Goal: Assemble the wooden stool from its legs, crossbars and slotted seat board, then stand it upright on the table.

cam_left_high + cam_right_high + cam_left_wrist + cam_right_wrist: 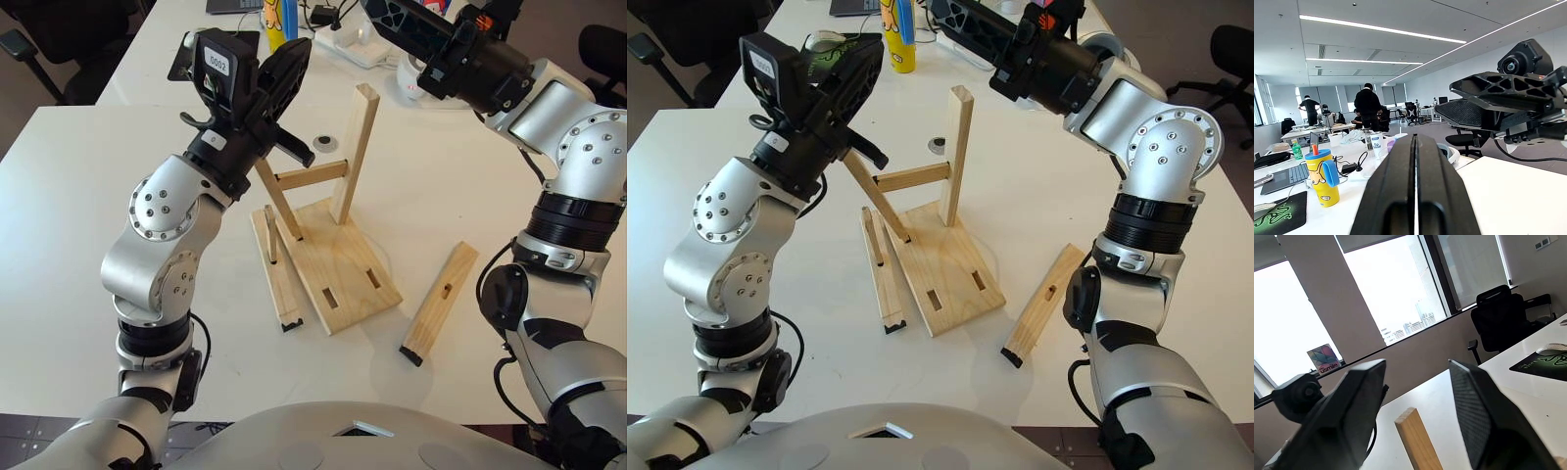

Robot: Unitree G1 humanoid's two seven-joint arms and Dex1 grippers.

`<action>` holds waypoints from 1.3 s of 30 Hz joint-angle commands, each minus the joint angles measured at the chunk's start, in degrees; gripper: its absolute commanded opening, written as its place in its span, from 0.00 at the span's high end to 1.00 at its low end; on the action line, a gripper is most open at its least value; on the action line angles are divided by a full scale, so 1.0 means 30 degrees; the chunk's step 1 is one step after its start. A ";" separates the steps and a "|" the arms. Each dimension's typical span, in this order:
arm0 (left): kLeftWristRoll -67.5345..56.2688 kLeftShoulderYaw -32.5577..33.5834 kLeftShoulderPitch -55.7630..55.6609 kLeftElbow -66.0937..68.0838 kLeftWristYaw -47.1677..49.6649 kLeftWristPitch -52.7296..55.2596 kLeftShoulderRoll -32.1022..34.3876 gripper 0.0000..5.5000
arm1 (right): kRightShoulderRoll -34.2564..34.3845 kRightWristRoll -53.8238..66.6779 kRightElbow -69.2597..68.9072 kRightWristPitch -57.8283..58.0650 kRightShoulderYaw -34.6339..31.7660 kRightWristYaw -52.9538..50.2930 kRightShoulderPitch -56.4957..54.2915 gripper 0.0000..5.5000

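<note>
Standing on the far half of the slotted seat board (313, 250), which lies flat on the white table (78, 196), are two legs joined by a crossbar (313, 176). The upright leg (355, 147) is on the right. The tilted leg (279, 201) is on the left, with its foot on the board and its top leaning out toward the left arm.

The left gripper (1414, 142) is raised above the table at the left of this frame, pointing to the far side. Its fingers are pressed together with only a thin seam between them and nothing held. The tilted leg's top end sits just under the gripper's body; whether the two touch cannot be told.

The right gripper (1417, 366) hangs high on the far right, above and beyond the top of the upright leg. Its fingers are partly open and hold nothing. From its wrist camera the leg's square top end shows in the gap between the two fingers, farther off and apart from both.

A third leg (279, 284) lies flat on the table along the board's left edge, just beside it. A fourth leg (441, 299) lies to the right of the board, well apart from it, with its slot facing up and its dark foot toward the robot.

A yellow cup (1322, 176) with a blue handle stands farther back, beyond the left gripper.
</note>
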 commanded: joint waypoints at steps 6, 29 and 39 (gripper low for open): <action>0.0687 -0.0977 0.2740 0.1046 0.0341 -0.0684 -0.0698 1.00 | -0.0052 0.0280 -0.0074 0.0238 0.0009 -0.0043 -0.0153 0.57; 0.1927 -0.1173 0.0641 0.3206 -0.0753 -0.1398 -0.0624 1.00 | 0.0183 0.1412 -0.0367 0.0317 -0.0052 -0.0912 -0.0511 0.57; 0.2393 -0.2064 0.1599 0.3863 -0.0528 -0.0603 -0.0863 1.00 | 0.0245 0.1394 -0.0397 0.0256 0.0017 -0.0975 -0.0442 0.57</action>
